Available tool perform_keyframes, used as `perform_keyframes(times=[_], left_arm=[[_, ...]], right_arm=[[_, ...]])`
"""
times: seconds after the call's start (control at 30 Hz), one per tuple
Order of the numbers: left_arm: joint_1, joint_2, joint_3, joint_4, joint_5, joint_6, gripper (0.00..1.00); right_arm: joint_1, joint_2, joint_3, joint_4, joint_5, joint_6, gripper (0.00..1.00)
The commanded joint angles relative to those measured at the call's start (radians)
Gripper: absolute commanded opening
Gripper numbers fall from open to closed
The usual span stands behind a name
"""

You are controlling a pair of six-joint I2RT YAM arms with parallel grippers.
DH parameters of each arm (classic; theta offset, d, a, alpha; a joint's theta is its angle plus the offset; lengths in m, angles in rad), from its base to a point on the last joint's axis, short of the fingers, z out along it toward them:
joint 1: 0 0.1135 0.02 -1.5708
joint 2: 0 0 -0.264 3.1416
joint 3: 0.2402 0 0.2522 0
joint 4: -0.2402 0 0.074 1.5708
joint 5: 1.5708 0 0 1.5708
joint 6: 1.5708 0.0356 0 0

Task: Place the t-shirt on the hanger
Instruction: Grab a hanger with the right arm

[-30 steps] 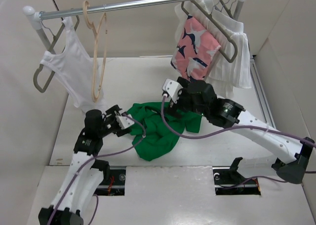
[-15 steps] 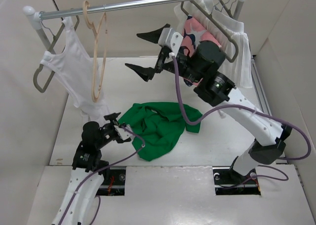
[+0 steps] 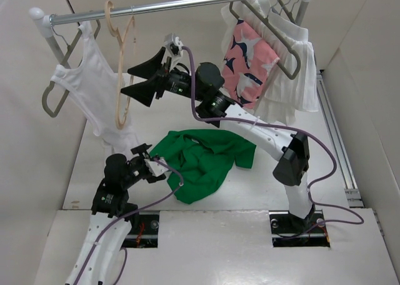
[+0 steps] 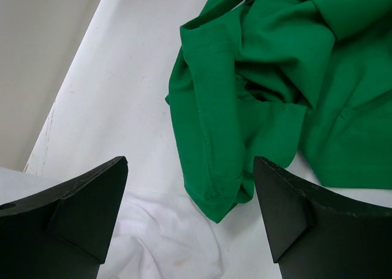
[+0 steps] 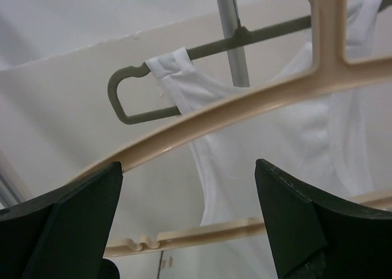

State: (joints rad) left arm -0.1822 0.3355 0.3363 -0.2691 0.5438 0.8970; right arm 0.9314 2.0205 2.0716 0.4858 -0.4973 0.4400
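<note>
A robotics laboratory test cell is shown: a left arm (image 3: 103,200) and a right arm (image 3: 294,163), trailed by purple cables (image 3: 333,163), are bolted at the near edge of a white worktop (image 3: 90,169). The worktop is boxed in by plain beige panels (image 3: 25,141). A small clothes rail (image 3: 206,0) is set up as a prop, hung with a white tank top (image 3: 94,91), a pink patterned garment (image 3: 250,60) and the hanger (image 5: 208,121).

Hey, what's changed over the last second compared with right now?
The right claw rose from above the t-shirt, swung up and left, and now stands open at the hanger, not gripping it. The left claw drew back slightly from the t-shirt, open. The t-shirt stayed crumpled on the table; the hanger stayed on the rail.
</note>
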Motion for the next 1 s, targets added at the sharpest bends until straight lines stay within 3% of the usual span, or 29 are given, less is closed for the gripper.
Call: perform_keyframes(times=[0.0, 0.43, 0.6, 0.77, 0.97], left_arm=[[-0.003, -0.021, 0.006, 0.004, 0.015, -0.013, 0.81], [-0.003, -0.11, -0.062, 0.056, 0.054, 0.017, 0.82], [-0.003, -0.11, -0.071, 0.079, 0.077, 0.007, 0.82], [-0.003, -0.11, -0.071, 0.088, 0.077, 0.006, 0.82], [-0.003, -0.11, -0.095, 0.099, 0.077, -0.003, 0.83]], right_arm=[[0.015, -0.071, -0.014, 0.135, 0.055, 0.121, 0.93], [0.086, -0.077, 0.007, 0.04, 0.153, 0.169, 0.99], [0.106, -0.036, 0.093, -0.157, 0.23, 0.224, 0.99], [0.126, -0.022, 0.091, -0.196, 0.321, 0.309, 0.99], [0.126, 0.099, 0.275, -0.196, 0.33, 0.347, 0.99]])
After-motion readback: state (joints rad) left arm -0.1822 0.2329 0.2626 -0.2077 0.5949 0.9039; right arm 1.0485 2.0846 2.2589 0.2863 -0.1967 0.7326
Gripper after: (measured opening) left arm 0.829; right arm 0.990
